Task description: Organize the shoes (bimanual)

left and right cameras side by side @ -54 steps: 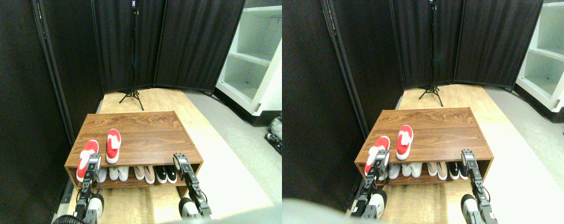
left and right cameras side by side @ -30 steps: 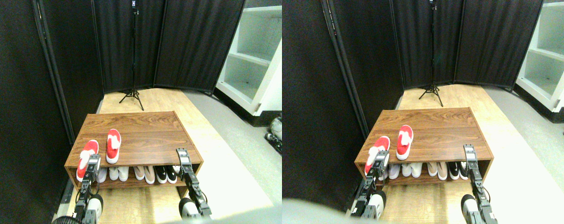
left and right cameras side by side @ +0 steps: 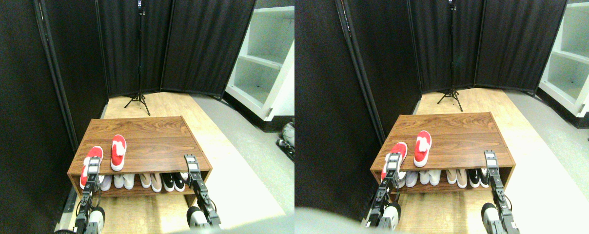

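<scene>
Two red shoes [left and right cameras side by side: 110,156] sit on the wooden shoe rack [left and right cameras side by side: 153,141] at lower left of the frame, one overhanging the front edge. The left gripper [left and right cameras side by side: 92,166] is right over that overhanging shoe; whether it grips, I cannot tell. The right gripper [left and right cameras side by side: 192,163] hovers at the rack's front right corner, grip unreadable too.

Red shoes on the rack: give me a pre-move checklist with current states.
1. Left gripper over left shoe: ok.
2. Left grip closed on that shoe: cannot tell.
3. Left shoe fully on the rack: not ok, heel overhangs the front edge.
4. Right shoe flat on top, apart from the left one: ok.
5. Right gripper near a red shoe: not ok, it is at the rack's right front.
</scene>
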Robot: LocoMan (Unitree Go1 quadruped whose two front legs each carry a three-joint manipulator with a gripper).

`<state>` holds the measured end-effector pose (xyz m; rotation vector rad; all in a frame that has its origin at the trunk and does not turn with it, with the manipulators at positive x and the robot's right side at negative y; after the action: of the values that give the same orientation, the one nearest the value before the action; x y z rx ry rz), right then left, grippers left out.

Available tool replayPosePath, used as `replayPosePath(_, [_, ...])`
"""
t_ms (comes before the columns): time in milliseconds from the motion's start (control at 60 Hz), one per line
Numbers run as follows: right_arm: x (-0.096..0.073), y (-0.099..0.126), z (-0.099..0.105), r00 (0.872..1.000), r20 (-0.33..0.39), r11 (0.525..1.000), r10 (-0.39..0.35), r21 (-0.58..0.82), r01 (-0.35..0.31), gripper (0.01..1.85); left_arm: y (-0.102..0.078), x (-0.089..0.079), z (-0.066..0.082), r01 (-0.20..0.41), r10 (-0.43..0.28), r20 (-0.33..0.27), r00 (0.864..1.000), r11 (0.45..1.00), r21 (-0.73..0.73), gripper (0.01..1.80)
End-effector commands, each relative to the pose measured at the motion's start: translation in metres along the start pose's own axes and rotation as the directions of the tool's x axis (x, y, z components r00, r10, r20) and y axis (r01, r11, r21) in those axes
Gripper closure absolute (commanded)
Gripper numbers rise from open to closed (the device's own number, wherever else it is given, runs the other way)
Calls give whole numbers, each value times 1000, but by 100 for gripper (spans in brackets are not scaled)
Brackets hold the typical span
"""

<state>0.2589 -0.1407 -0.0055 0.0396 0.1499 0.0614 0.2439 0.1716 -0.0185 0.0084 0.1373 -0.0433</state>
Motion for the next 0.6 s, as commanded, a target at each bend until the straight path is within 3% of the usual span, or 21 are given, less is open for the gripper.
replayPosePath(17, [1,2,4,999,45,1000,20,-10,-19,126,-2,-1,11,-4,4,44,999,1000,-4,106])
replayPosePath(167, [1,2,4,999,45,1000,20,-10,-19,126,-2,-1,11,-4,4,44,999,1000,-4,106])
replayPosePath(183, [2,1,4,998,52,1000,19,-15,-19,125,-2,-21,24,54,-34,131,991,986,-158,89])
replayPosePath(283, [2,1,4,999,47,1000,16,-13,-15,125,-3,-25,27,52,-24,141,990,979,-199,86])
replayPosePath(317, [3,1,3,999,46,1000,18,-12,-18,125,-2,-36,33,61,-16,171,985,964,-258,82])
replayPosePath(433, [4,2,3,999,41,1000,24,-8,-24,123,-3,-45,41,78,-24,189,982,955,-286,81])
replayPosePath(600, [6,2,3,993,104,997,56,50,-62,120,-2,-51,45,73,-1,209,978,939,-336,78])
